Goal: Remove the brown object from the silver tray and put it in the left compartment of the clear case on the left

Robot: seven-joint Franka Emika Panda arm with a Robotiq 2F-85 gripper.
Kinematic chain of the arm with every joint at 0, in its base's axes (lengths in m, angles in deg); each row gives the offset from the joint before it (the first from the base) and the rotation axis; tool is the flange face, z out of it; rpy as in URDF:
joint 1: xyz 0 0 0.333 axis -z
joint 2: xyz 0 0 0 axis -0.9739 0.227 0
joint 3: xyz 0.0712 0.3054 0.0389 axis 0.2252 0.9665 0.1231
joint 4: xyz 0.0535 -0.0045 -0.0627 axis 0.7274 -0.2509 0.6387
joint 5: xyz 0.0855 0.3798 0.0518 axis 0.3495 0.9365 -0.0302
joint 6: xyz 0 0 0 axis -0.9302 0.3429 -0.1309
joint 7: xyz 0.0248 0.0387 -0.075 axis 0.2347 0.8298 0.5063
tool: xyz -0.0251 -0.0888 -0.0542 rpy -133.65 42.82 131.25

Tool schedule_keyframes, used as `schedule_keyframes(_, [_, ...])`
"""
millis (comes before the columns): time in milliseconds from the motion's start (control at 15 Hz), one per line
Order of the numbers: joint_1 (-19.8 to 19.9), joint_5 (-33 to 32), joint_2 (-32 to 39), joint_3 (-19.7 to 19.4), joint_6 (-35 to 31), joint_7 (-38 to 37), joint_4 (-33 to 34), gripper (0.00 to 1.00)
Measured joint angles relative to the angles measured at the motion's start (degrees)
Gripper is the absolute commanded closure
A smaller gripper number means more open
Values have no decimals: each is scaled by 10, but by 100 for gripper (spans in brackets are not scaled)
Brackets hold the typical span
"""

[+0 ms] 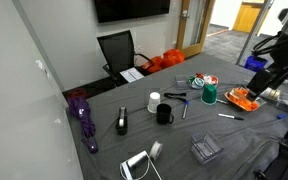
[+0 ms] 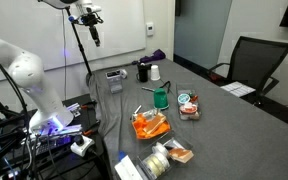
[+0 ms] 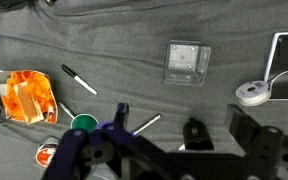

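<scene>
Wrist view: gripper (image 3: 156, 135) fills the bottom edge, high over the bench (image 3: 114, 50). Jaws spread wide, nothing between them, nothing held. Just past the fingers sits a green cup (image 3: 82, 122), with a black-tipped pen (image 3: 79, 80) a bit further out.

Silver tray (image 3: 56, 102) is off to one side of the cup, near the picture's edge. The brown object (image 3: 29, 95) lies inside it: orange-brown, on top of the orange stuff in the tray, well apart from the gripper. Further out, near the middle of the bench, is the clear case (image 3: 187, 62), open as far as I can tell. Its compartments are too small to make out. A white round device (image 3: 252, 93) is beside it.

In an exterior view, the near row is the clear case (image 1: 206, 149) and a purple umbrella (image 1: 82, 118). The middle row has a black mug (image 1: 164, 114) just beside a white cup (image 1: 153, 101), then the green cup (image 1: 210, 96). The brown object (image 1: 246, 98) is in the silver tray (image 1: 232, 101). Far back are a black chair (image 1: 117, 50) and a bright orange pile (image 1: 166, 62) on the floor.

In an exterior view from the other end, the brown object (image 2: 149, 125) is near and the green cup (image 2: 162, 98) lies beyond it.
</scene>
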Motion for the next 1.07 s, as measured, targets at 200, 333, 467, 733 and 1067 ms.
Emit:
schedule_keyframes(200, [0,0,0,0,0,0,0,0])
schedule_keyframes(333, [0,0,0,0,0,0,0,0])
schedule_keyframes(467, [0,0,0,0,0,0,0,0])
schedule_keyframes(733, [-1,-9,0,-3,1,4,0,0])
schedule_keyframes(1067, [1,-65,5,-60,17,94,-4,0])
